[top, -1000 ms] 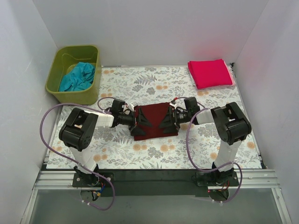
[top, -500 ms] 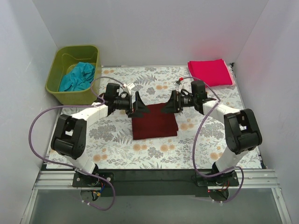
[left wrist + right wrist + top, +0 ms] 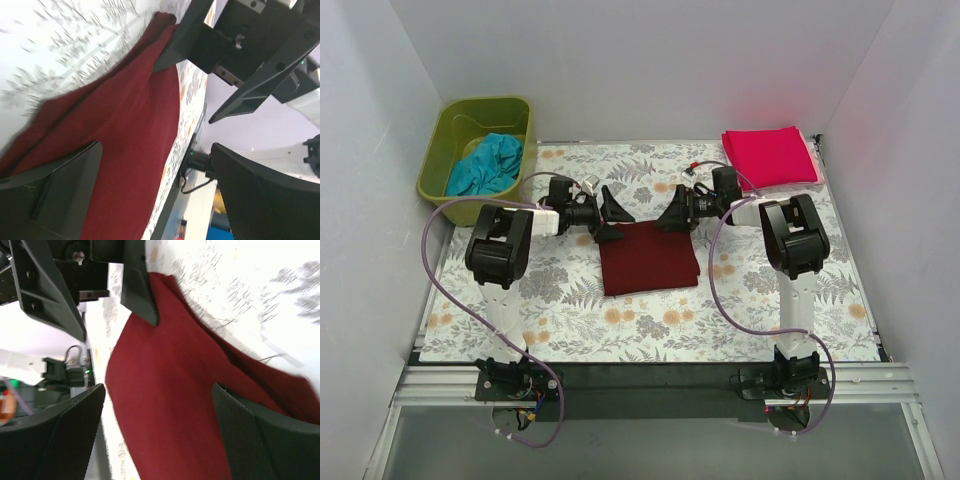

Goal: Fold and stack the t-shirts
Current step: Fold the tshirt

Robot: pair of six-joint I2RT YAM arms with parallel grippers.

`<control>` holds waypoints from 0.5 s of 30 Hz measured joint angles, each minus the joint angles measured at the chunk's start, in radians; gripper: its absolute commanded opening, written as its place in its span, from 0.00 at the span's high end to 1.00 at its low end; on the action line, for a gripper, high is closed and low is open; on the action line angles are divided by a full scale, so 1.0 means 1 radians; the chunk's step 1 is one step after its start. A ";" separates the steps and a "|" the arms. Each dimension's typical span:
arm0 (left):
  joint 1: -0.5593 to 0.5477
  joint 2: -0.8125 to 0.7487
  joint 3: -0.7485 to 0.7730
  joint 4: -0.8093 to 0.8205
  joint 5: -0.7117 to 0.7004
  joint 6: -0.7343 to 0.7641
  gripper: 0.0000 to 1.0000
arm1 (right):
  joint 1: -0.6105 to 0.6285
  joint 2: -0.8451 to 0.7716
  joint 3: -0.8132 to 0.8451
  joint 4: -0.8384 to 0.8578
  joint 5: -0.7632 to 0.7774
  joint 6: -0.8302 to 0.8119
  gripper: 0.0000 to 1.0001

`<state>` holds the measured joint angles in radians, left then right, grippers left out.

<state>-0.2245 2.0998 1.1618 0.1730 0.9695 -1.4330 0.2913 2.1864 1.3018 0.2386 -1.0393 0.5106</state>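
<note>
Top view: the maroon shirt (image 3: 648, 258) is lying folded, nearly square, at mid-frame. The left claw (image 3: 615, 222) and right claw (image 3: 675, 218) are hovering at its upper corners, facing each other, so the cloth is lying below and between them. Both are gaping wide and gripping nothing. The pink shirt (image 3: 770, 157) is sitting folded at upper right, nearer the right arm. The teal shirt (image 3: 488, 165) is lying in the bin (image 3: 435, 170).

Left wrist: the maroon shirt (image 3: 135, 140) is running between the spread jaws; I cannot tell whether they are touching it.

Right wrist: the same is showing here, with the jaws apart over the cloth (image 3: 165, 355).

Both arms reach inward, left fingers (image 3: 260, 200) and right fingers (image 3: 65, 435) spread wide, tips facing each other.
</note>
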 measured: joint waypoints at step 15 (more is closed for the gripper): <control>0.071 -0.301 -0.005 -0.235 -0.098 0.291 0.02 | -0.099 -0.364 -0.050 -0.063 0.096 -0.084 0.02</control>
<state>-0.1535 1.7985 1.1564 -0.0620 0.8719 -1.1419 0.1921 1.8221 1.2518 0.1761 -0.9432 0.4267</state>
